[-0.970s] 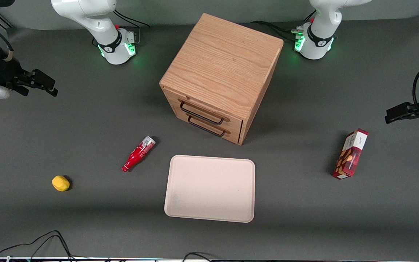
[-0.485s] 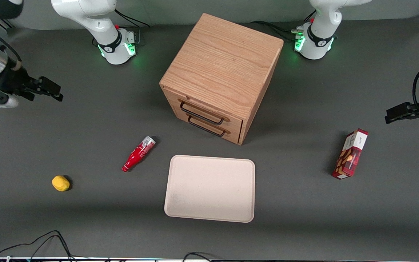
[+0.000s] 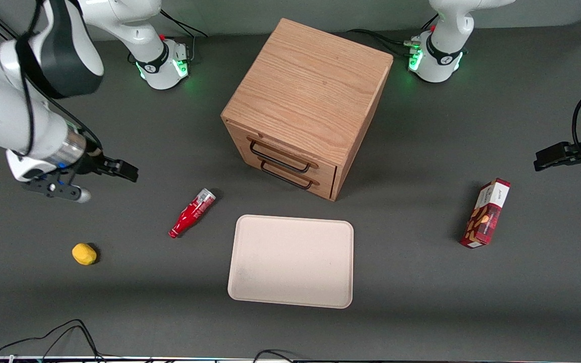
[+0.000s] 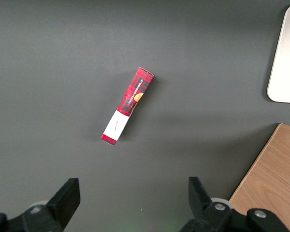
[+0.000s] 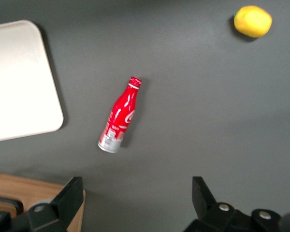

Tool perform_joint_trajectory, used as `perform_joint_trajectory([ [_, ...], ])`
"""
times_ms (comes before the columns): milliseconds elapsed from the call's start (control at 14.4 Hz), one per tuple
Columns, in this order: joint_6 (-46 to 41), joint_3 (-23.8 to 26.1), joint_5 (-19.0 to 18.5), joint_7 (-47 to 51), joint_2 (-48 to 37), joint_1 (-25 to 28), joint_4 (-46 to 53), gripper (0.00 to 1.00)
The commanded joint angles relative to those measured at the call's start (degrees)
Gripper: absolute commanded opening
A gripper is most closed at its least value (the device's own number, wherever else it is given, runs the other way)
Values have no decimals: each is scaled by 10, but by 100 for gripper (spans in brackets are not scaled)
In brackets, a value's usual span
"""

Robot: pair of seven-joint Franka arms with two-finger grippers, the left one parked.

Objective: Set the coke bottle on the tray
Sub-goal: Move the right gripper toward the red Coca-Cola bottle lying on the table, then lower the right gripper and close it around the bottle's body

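Observation:
The coke bottle [image 3: 192, 212] lies on its side on the dark table, silvery base toward the cabinet, red cap toward the front camera. In the right wrist view the coke bottle [image 5: 120, 117] shows whole, white script up. The beige-pink tray [image 3: 291, 261] lies flat beside it, toward the parked arm's end, with nothing on it; two rounded corners of the tray [image 5: 19, 82] show in the wrist view. My gripper [image 3: 125, 173] hovers above the table, farther from the front camera than the bottle and toward the working arm's end. The gripper [image 5: 137, 193] is open with nothing between its fingers.
A wooden two-drawer cabinet [image 3: 308, 101] stands farther from the front camera than the tray. A yellow lemon [image 3: 84, 253] lies toward the working arm's end, nearer the camera than the bottle. A red snack box [image 3: 485, 213] lies toward the parked arm's end.
The right arm has swung in from the table's edge toward the bottle and come lower and nearer the front camera. Bottle, tray, lemon and box have not moved.

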Motion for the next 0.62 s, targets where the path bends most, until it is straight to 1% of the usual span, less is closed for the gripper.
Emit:
perform_joint_trajectory([
  [0,72,9,5,75,30,1,-32,100],
  [277,207,42,-2,176,76,1,-105,100],
  [554,283,48,-3,207,131,1,-127,100],
])
